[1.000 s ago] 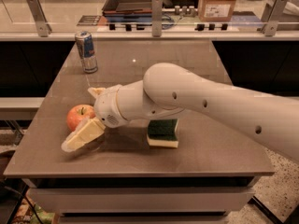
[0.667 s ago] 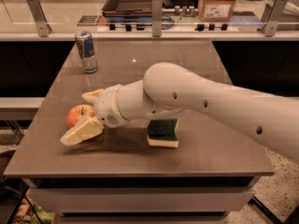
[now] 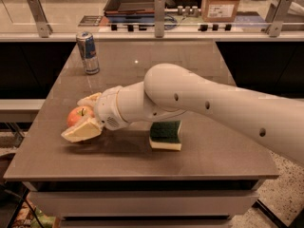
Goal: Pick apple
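Camera view: apple within pincer

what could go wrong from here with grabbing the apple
The hand is at the apple, which sits near the left edge of the table. Being round, the apple could roll off that edge if nudged, or slip out when lifted. The arm also passes close by the sponge, so a low sweep might drag it.
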